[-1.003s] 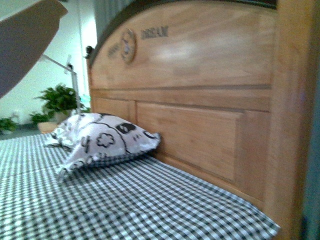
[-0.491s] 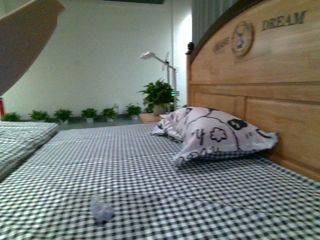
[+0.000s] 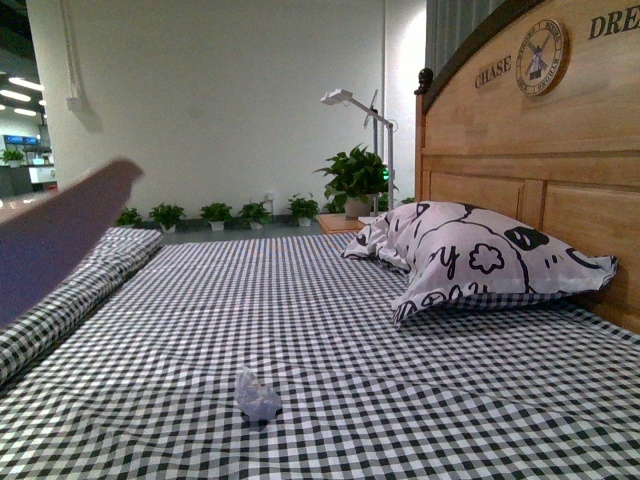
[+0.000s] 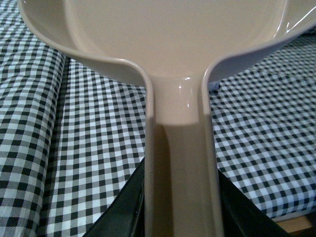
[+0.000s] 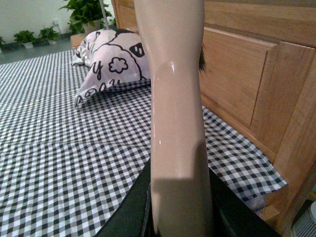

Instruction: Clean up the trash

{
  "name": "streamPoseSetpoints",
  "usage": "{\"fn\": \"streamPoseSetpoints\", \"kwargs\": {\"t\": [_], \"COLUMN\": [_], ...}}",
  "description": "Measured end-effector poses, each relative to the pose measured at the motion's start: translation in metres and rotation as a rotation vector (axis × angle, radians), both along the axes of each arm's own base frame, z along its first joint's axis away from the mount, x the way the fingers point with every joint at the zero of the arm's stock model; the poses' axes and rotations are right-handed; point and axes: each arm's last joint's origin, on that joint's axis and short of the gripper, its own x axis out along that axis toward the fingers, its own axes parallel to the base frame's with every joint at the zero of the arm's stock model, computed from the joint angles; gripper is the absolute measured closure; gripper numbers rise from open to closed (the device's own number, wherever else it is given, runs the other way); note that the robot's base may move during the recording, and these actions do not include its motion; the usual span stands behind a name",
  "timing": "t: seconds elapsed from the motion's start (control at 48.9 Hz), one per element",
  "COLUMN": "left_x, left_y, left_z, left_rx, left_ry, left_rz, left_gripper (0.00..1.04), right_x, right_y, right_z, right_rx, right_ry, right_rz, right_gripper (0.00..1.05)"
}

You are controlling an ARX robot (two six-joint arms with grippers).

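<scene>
Trash: one small crumpled white wad on the bed's checked sheet, near foreground of the front view, a little left of centre, nothing touching it. Pillow lies well apart from it to the right, against the wooden headboard. Left tool: dark jaws stand on either side of the dustpan handle, closed narrow on it, with the pan held above the sheet and its mouth pointing away from the wrist. Front view shows a blurred edge of the pan at far left, raised off the bed and apart from the wad. Right tool: jaws closed on a beige handle that rises straight out of the grip. A dark tuft beside its upper part may be bristles, so probably a brush, but I cannot confirm. Step, as judged: both implements in hand, wad in view, no sweeping begun, so this is the approach, early in the task. Next move calls for lowering the pan until its lip sits flat on the sheet just beside the wad, mouth facing it, then bringing the other implement down on the far side to push the wad in. Risks: the sheet is soft and creased, so the lip may ride over a fold and leave a gap. The wad looks light and could skid away under a fast stroke.
</scene>
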Motion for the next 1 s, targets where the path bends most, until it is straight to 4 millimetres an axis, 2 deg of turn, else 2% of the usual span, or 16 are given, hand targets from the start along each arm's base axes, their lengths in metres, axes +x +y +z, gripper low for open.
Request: {"fn": "streamPoseSetpoints", "kwargs": {"t": [0.143,0.266,0.409,0.655,0.818,1.003], "left_x": [0.036,0.063,0.084,0.125,0.148,0.175], "left_y": [0.023,0.036,0.041,0.041,0.040,0.045], "left_z": [0.001,-0.018,-0.033,-0.047,-0.060,-0.065], "left_rx": [0.158,0.322,0.450,0.557,0.568,0.563], "left_ry": [0.010,0.084,0.120,0.136,0.175,0.198], "left_rz": [-0.109,-0.205,-0.284,-0.366,-0.415,-0.429], "left_gripper": [0.78,0.78,0.78,0.78,0.78,0.78], "right_x": [0.000,0.000,0.000,0.000,0.000,0.000], "right_y": [0.000,0.000,0.000,0.000,0.000,0.000], "right_z": [0.000,0.000,0.000,0.000,0.000,0.000], "right_rx": [0.000,0.000,0.000,0.000,0.000,0.000], "right_ry": [0.000,0.000,0.000,0.000,0.000,0.000], "right_rz": [-0.001,-0.001,-0.001,-0.001,-0.001,-0.001], "right_gripper": [0.84,0.84,0.84,0.84,0.84,0.84]}}
